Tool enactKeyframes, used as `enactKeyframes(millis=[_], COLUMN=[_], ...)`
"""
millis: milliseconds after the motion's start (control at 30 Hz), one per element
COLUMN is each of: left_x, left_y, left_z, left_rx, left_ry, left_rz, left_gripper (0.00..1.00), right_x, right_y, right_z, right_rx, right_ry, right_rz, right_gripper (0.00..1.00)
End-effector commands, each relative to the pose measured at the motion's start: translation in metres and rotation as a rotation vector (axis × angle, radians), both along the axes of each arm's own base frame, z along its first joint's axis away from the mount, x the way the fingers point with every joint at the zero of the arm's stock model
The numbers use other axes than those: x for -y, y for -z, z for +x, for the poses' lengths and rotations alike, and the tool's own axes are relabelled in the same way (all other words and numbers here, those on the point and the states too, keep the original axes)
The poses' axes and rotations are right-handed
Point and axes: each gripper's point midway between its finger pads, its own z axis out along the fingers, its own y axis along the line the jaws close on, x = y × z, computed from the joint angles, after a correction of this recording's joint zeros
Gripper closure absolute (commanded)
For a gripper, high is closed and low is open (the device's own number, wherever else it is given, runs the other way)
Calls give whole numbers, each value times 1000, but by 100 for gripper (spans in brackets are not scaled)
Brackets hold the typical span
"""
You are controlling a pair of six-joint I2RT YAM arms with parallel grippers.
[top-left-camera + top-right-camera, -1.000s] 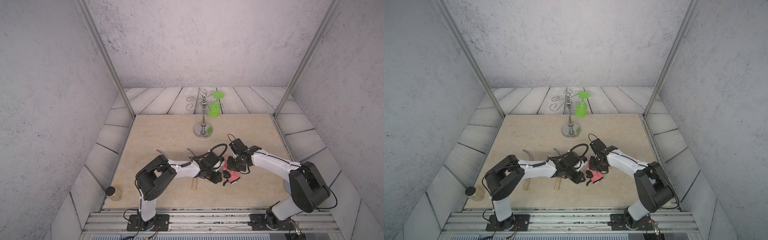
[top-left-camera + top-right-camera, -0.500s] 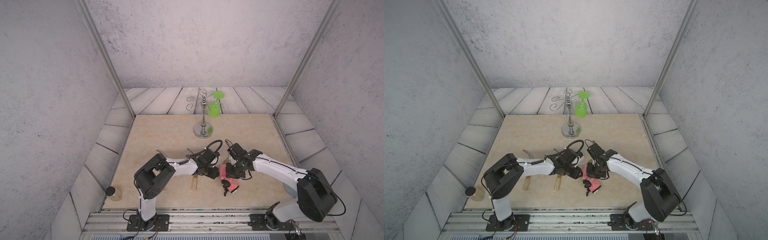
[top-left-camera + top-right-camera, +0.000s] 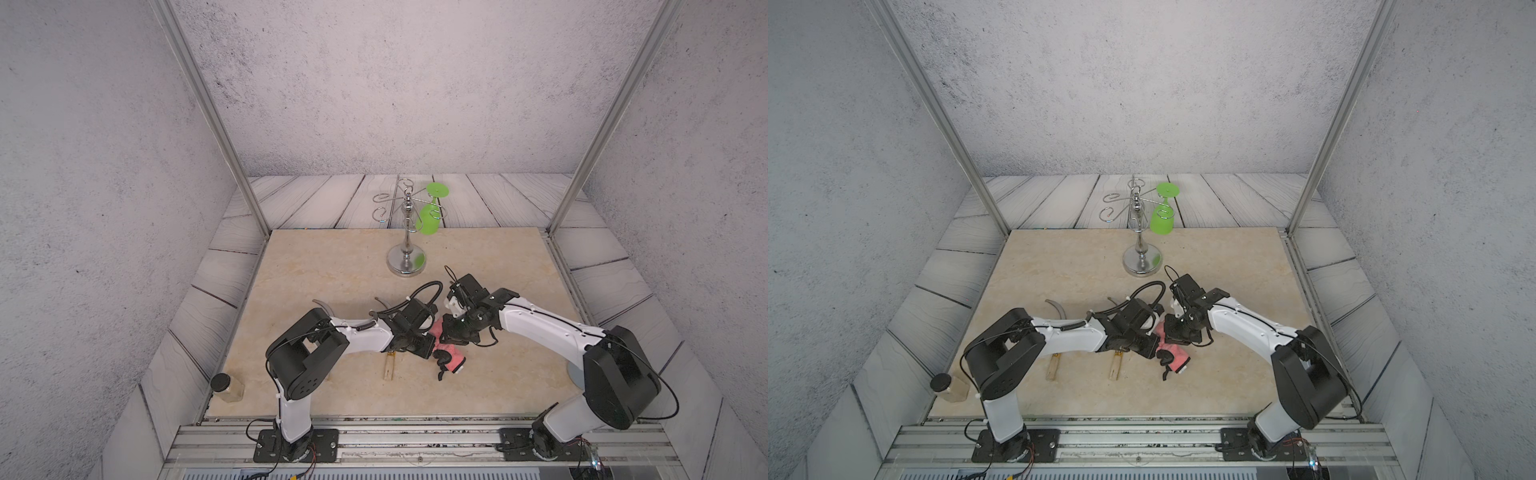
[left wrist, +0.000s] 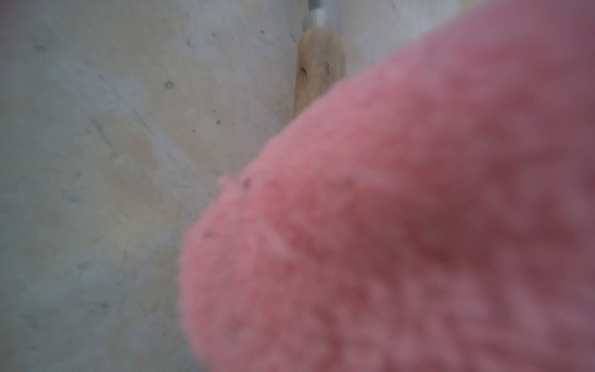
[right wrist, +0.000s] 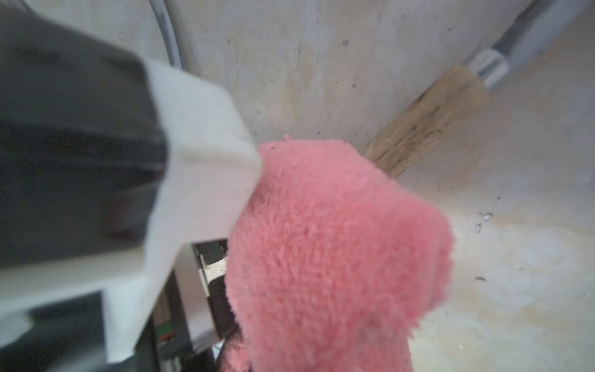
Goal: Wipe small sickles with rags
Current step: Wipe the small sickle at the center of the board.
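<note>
The pink rag hangs between both grippers at the board's front middle, its black strap dangling. My right gripper is shut on the rag. My left gripper presses against it from the left; the rag hides its jaws and whatever they hold. Two small sickles lie under the left arm. One shows a blade and handle. The other shows a blade and handle.
A chrome wire-armed stand stands at the back middle of the tan board, with a green goblet hung upside down on it. A small jar with a black lid sits on the board's front left corner.
The right gripper has carried the rag leftward, up against the left gripper. The left gripper shifted slightly left. Over the last half second the rag has moved left and a little toward the back.
</note>
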Motion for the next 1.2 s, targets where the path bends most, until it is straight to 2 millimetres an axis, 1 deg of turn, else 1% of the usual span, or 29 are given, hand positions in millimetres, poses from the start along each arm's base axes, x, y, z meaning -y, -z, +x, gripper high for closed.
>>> enactKeyframes(millis=[0, 67, 133, 233, 500, 667, 900, 1000, 1100, 1167], left_x=[-21, -22, -24, -26, -31, -36, -40, -42, -41, -40], left_y=[23, 23, 25, 27, 30, 30, 30, 32, 31, 31], left_z=[-14, -15, -17, -18, -25, -30, -38, -40, -38, -37], left_rx=[-55, -56, -59, -63, -78, -86, -100, -102, -99, -97], left_ry=[-6, -3, -2, -2, 15, 24, 32, 35, 34, 34], left_rz=[89, 91, 94, 98, 111, 115, 111, 119, 117, 118], left_gripper=[96, 96, 96, 96, 97, 97, 97, 98, 98, 98], right_x=[-6, 2, 8, 13, 33, 49, 64, 72, 74, 73], right_y=[21, 37, 47, 56, 67, 71, 63, 54, 32, 10], right_z=[12, 21, 28, 35, 51, 70, 99, 109, 109, 101], right_rx=[-32, -44, -49, -60, -70, -65, -34, -12, 23, 48], right_ry=[-32, -22, -20, -20, 31, 112, 160, 172, 148, 130], right_rz=[10, -39, -88, -144, -253, -258, -255, -251, -241, -209], right_gripper=[90, 90, 90, 91, 91, 91, 91, 91, 91, 91])
